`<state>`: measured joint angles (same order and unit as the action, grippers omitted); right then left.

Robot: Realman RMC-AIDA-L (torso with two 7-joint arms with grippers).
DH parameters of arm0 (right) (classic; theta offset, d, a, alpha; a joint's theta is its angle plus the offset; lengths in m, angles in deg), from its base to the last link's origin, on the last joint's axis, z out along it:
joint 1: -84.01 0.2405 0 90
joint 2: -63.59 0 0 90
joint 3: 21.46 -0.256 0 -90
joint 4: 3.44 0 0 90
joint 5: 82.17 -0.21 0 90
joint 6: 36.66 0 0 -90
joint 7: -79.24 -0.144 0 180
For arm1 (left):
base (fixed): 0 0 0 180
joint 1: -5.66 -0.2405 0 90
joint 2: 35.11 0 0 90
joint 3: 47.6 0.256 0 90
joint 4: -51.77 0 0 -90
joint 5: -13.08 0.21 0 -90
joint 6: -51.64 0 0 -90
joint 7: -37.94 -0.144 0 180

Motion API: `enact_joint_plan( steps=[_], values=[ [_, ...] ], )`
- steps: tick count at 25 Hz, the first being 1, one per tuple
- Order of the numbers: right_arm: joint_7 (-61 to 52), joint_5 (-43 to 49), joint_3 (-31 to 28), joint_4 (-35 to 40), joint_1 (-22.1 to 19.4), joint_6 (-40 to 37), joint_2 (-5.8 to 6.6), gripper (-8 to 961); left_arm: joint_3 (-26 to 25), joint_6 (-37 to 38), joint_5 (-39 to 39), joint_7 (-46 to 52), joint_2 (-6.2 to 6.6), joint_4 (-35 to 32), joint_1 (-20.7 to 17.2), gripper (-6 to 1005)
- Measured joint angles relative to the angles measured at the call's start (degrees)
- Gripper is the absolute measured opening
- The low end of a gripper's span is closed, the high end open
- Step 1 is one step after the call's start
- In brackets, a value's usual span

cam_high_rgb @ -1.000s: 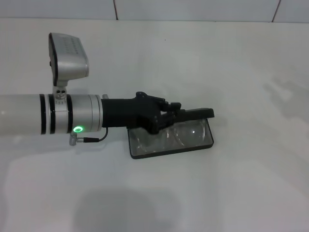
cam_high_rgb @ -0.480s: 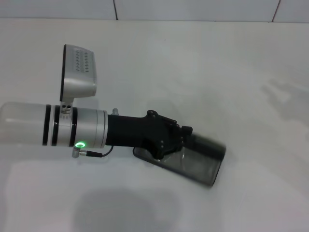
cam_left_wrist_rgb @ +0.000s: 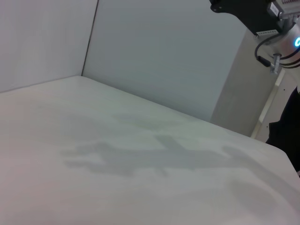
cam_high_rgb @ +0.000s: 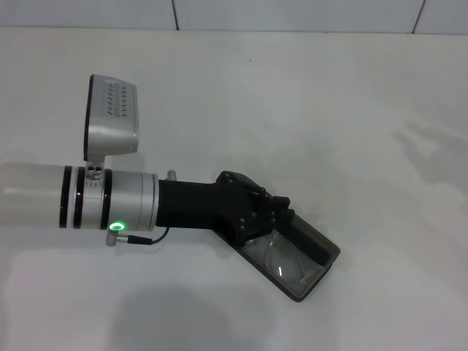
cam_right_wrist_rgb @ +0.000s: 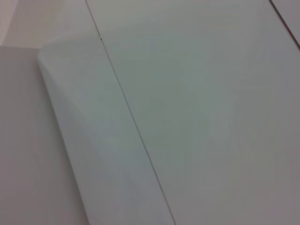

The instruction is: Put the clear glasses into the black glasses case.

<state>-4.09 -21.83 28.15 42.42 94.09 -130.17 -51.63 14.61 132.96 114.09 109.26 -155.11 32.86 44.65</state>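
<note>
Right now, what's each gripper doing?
Left gripper: at the black glasses case holding the clear glasses; open or shut cannot be told.
Right gripper: not in view.

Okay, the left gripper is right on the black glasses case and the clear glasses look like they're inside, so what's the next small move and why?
Probably keep closing the case's lid with the left gripper. In the head view the clear glasses already lie inside the black glasses case, which sits skewed on the white table, and the fingers reach over the open tray. A sideways pull might drag the case further.
</note>
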Motion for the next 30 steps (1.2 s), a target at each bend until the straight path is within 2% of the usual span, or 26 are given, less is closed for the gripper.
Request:
enact_joint_plan(
  steps=[20,26,30],
  values=[
    [-0.2,0.0,0.0,0.0,0.3,-0.8,0.00,293,2.9,0.8,0.1,-0.4,0.11,-0.3,-2.1,186],
    [-0.2,2.9,0.0,0.0,0.9,-1.9,0.09,293,2.4,9.6,-4.2,-2.2,0.46,-2.2,-3.4,190],
    [1.4,10.4,0.0,0.5,2.9,-6.5,0.32,294,1.3,18.6,-10.3,2.0,1.32,-11.9,-8.2,208]
  ],
)
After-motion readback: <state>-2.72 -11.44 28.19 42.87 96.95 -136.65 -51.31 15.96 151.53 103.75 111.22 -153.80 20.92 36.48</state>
